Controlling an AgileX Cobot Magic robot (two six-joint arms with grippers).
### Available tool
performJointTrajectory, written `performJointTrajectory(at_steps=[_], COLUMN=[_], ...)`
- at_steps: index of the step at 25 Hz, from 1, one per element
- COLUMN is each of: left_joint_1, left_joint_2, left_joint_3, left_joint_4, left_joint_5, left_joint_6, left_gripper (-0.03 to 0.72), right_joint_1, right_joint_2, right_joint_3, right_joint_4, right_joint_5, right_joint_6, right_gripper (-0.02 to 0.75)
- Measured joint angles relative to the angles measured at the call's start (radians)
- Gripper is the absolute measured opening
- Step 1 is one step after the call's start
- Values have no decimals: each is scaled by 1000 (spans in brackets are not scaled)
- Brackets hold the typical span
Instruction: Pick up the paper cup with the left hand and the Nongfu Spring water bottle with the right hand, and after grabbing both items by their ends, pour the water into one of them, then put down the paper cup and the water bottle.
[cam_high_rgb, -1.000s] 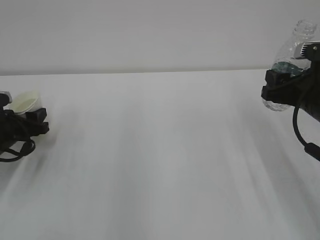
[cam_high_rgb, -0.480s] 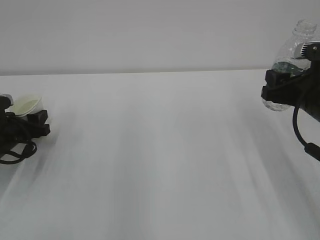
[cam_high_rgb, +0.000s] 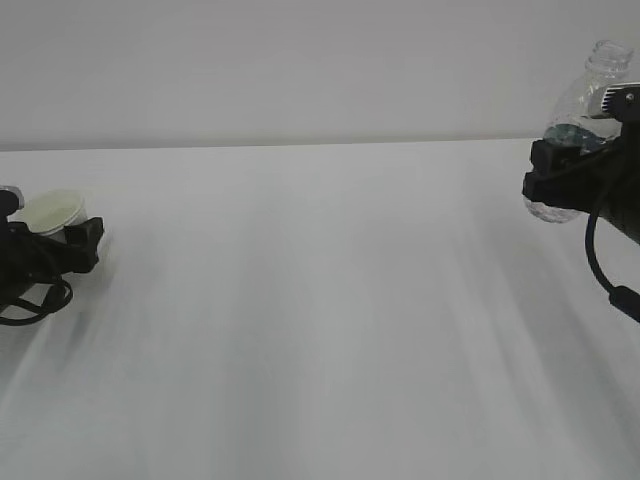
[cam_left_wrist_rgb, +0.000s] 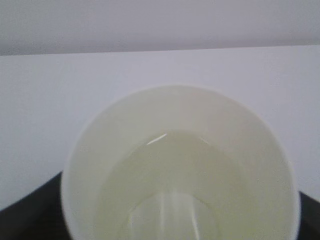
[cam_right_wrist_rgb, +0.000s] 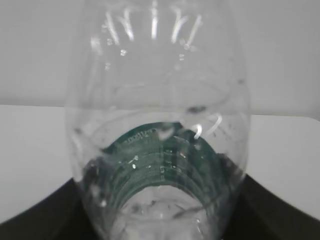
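The paper cup (cam_high_rgb: 48, 211) stands level on the table at the far left, with water (cam_left_wrist_rgb: 170, 175) in its bottom. My left gripper (cam_high_rgb: 50, 230) is around it, open; its near finger (cam_high_rgb: 86, 238) stands a little off the cup's side. In the left wrist view the cup (cam_left_wrist_rgb: 180, 165) fills the frame, with dark fingers (cam_left_wrist_rgb: 25, 215) at the lower corners. At the far right, above the table, my right gripper (cam_high_rgb: 560, 172) is shut on the Nongfu Spring water bottle (cam_high_rgb: 590, 95). The bottle's open mouth points up. Up close the bottle (cam_right_wrist_rgb: 160, 125) shows droplets and its green label.
The white table (cam_high_rgb: 320, 300) stretches between the two arms, with a pale wall behind it. Black cables (cam_high_rgb: 605, 270) hang from the left arm (cam_high_rgb: 30, 300) and the right arm.
The cup has gone from tilted to level on the table. The left gripper's near finger has moved outward from the cup. The right arm and bottle have not moved.
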Motion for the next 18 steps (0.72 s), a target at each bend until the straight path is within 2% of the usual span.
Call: performJointTrajectory(at_steps=[7,18], left_joint_1=[0,0], left_joint_2=[-19,-68], left_joint_3=[5,129], left_joint_4=[-1,-1], left_joint_5=[-3,-3], left_joint_6=[0,0], left_gripper=[681,666], right_joint_1=[0,0], right_joint_2=[0,0], right_joint_3=[0,0], right_joint_4=[0,0], right_joint_5=[2,6], right_joint_6=[0,0], right_gripper=[460,459])
